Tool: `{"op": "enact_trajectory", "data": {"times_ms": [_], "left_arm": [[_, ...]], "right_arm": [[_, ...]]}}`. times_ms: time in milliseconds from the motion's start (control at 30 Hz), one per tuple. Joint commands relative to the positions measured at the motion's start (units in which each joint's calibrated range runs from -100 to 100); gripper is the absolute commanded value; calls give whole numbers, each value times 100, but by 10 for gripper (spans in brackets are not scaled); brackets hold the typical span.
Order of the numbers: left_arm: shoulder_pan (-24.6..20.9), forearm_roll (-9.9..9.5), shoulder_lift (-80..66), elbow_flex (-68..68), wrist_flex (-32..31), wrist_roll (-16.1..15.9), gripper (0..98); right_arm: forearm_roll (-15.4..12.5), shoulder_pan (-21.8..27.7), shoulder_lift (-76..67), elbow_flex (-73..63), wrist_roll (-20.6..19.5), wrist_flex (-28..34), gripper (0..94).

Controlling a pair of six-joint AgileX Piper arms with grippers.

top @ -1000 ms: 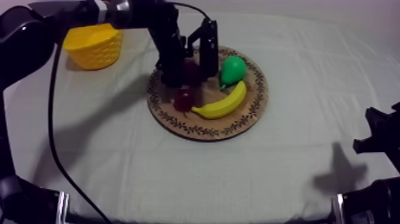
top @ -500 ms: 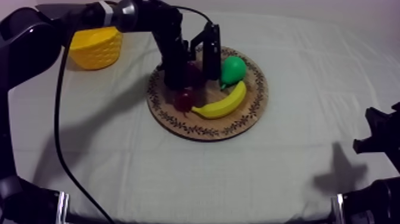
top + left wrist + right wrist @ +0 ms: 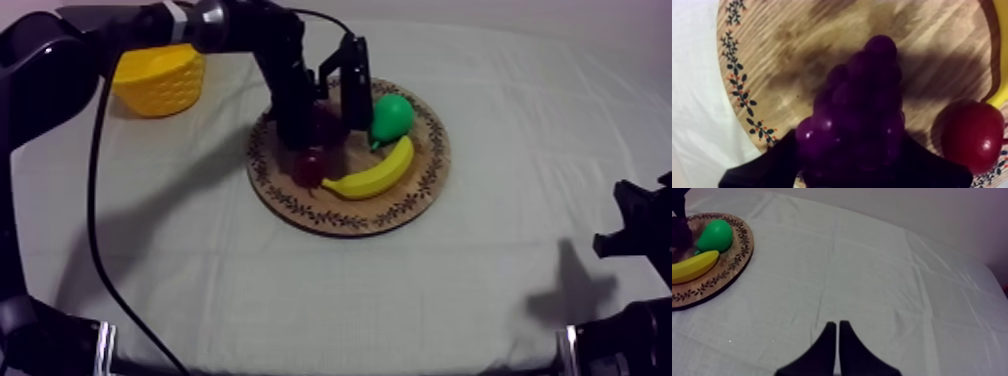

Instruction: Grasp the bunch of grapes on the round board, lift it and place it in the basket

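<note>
Left gripper (image 3: 325, 122) is lowered over the bunch of grapes (image 3: 857, 110); the bunch sits directly between its two sides, resting on the round wooden board (image 3: 400, 205). The grip is partly closed. The grapes are dark purple, glossy, rounded beads tapering away from the gripper. The board shows streaked grain and a leaf-patterned rim. A smooth small red fruit (image 3: 972, 135) lies just beside the bunch. Right gripper (image 3: 834, 333) rests over the grey-white cloth (image 3: 872, 263), pressed into a narrow wedge. The ribbed yellow basket (image 3: 158, 80) stands apart from the board.
</note>
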Motion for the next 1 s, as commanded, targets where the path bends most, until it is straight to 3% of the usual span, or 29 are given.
{"op": "enact_trajectory", "data": {"times_ms": [0,333,633,800,967], "left_arm": [[11,-35,-175,181,-118,86,420],[131,-69,-1835,1147,-203,845,424],[187,35,-3609,2439,-137,1910,429],[-15,126,-4344,2940,24,2306,433],[-519,298,-4829,3214,182,2415,437]], "right_arm": [[1,1,-2,-1,1,-2,5],[1,1,-2,-1,1,-2,5],[1,1,-2,-1,1,-2,5],[1,1,-2,-1,1,-2,5],[1,1,-2,-1,1,-2,5]]}}
